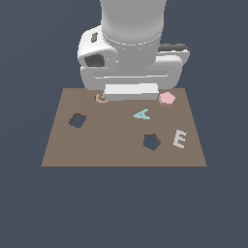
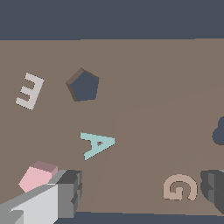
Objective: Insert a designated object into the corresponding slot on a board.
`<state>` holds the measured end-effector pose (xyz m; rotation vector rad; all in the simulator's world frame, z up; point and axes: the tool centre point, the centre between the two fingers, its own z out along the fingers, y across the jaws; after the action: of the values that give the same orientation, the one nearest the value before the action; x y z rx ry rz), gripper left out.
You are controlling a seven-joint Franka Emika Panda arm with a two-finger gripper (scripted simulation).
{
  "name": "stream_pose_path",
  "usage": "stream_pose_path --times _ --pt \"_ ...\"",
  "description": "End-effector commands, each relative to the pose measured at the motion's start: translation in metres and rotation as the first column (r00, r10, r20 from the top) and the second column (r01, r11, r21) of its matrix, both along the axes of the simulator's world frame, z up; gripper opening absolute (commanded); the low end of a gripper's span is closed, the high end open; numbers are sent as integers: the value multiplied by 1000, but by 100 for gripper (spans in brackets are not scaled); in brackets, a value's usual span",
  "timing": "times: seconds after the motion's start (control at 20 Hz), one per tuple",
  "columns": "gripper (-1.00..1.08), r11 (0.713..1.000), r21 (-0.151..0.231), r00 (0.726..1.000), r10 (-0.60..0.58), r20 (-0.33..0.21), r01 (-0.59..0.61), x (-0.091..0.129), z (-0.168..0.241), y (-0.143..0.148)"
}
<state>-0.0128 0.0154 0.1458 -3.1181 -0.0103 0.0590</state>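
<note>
The pale pink pentagon block [image 1: 166, 99] [image 2: 37, 177] lies on the brown board [image 1: 111, 145] [image 2: 153, 78] near its far edge, towards the exterior view's right. The dark pentagon slot [image 1: 151, 141] [image 2: 84, 85] is cut nearer the front, with nothing in it. In the wrist view my gripper [image 2: 140, 194] hangs above the board's far edge, open wide and holding nothing. One finger [image 2: 68, 192] is right beside the pink block, whether touching I cannot tell. The other finger [image 2: 214, 190] is beyond a tan letter G. In the exterior view the arm's hand [image 1: 131, 91] hides the fingers.
A teal letter A [image 1: 142, 115] [image 2: 97, 144] lies between the pink block and the slot. A whitish letter E [image 1: 180, 139] [image 2: 29, 91] sits beside the slot. The tan letter G [image 1: 100, 98] [image 2: 179, 188] lies between the fingers. A lobed flower-shaped hole [image 1: 77, 120] [image 2: 218, 133] is at the exterior view's left.
</note>
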Motion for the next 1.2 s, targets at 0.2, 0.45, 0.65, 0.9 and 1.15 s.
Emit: stream_pose_path --times 0.2,0.45,0.65,0.9,1.15 --pt "100 1000 0 1000 -8 0 8 -2 -1 2" --pt "100 999 -2 999 -41 2 41 -8 -6 8" --pt "100 996 -4 996 -85 5 85 -17 -13 17" --pt "100 987 -8 987 -160 9 160 -31 -25 33" --pt "100 967 -12 967 -254 15 254 -46 -41 55"
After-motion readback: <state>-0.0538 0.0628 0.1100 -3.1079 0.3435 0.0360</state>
